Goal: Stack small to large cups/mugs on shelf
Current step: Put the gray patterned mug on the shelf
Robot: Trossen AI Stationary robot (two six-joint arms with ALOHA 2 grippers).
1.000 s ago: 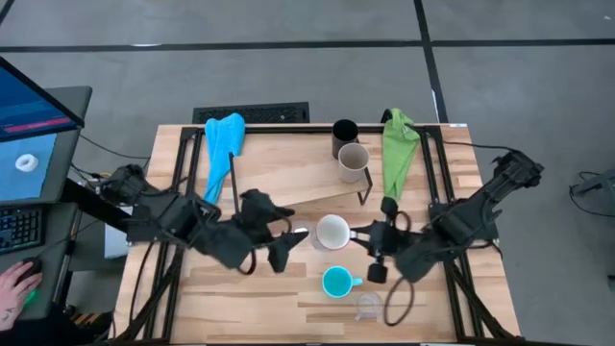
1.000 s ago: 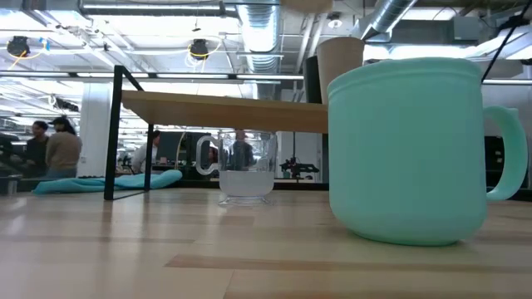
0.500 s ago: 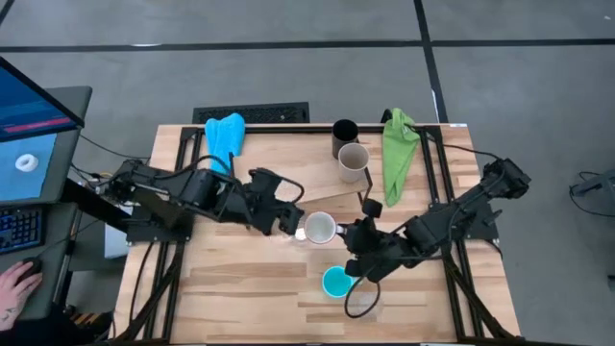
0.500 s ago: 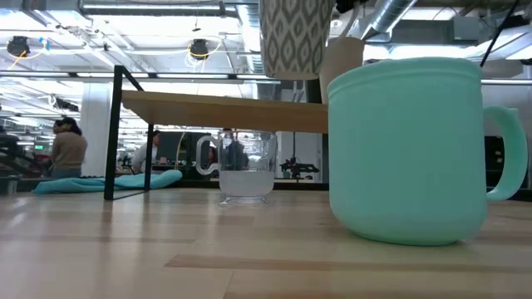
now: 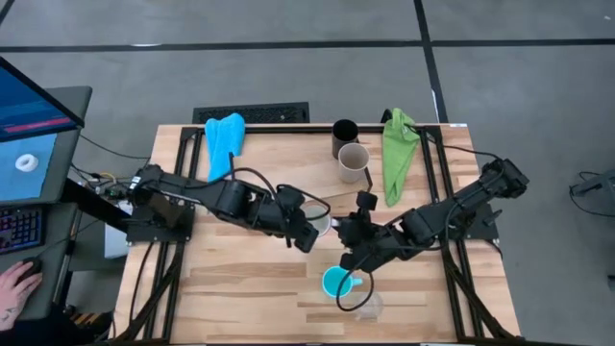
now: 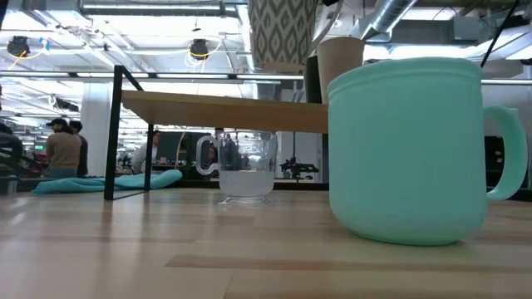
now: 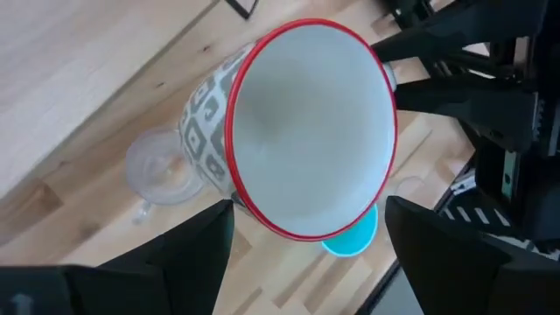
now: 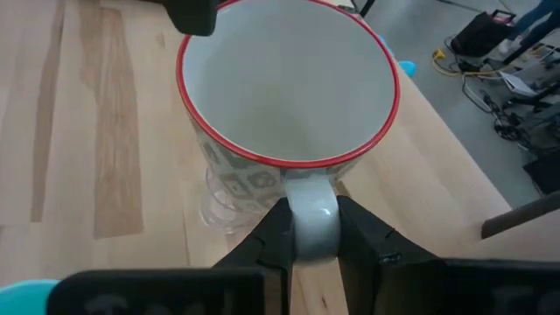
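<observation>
A white mug with a grey pattern and a red rim (image 8: 289,96) hangs in the air above a clear glass (image 7: 162,166) that stands on the table. My right gripper (image 8: 313,254) is shut on the mug's handle. My left gripper (image 7: 306,210) is open, one finger on either side of the mug's body (image 7: 306,131). In the high view both grippers meet at the table's middle, left (image 5: 307,231) and right (image 5: 351,235). A black cup (image 5: 345,133) and a beige-grey mug (image 5: 354,159) stand on the shelf (image 5: 279,168). A turquoise mug (image 5: 336,282) and a second clear glass (image 5: 367,306) stand near the front edge. My right gripper pinches the mug's white handle (image 8: 311,210) between its two fingers (image 8: 273,241), coming from the table's right side. The mug is upright, mouth up, and lifted clear of the table, its base above shelf height (image 6: 283,37). My left gripper: whether its fingers (image 7: 188,258) touch the mug, I cannot tell.
A blue cloth (image 5: 224,139) lies on the table at the shelf's left end and a green cloth (image 5: 399,154) to the shelf's right. The turquoise mug (image 6: 407,149) fills the low view's right. A monitor and a person's hand (image 5: 14,288) are off the table's left.
My right gripper has lowered the white mug and carried it a little toward the left, to above the clear glass. The mug has stayed upright. My left gripper has moved toward the right, up to the mug, and now has a finger on either side of it.
</observation>
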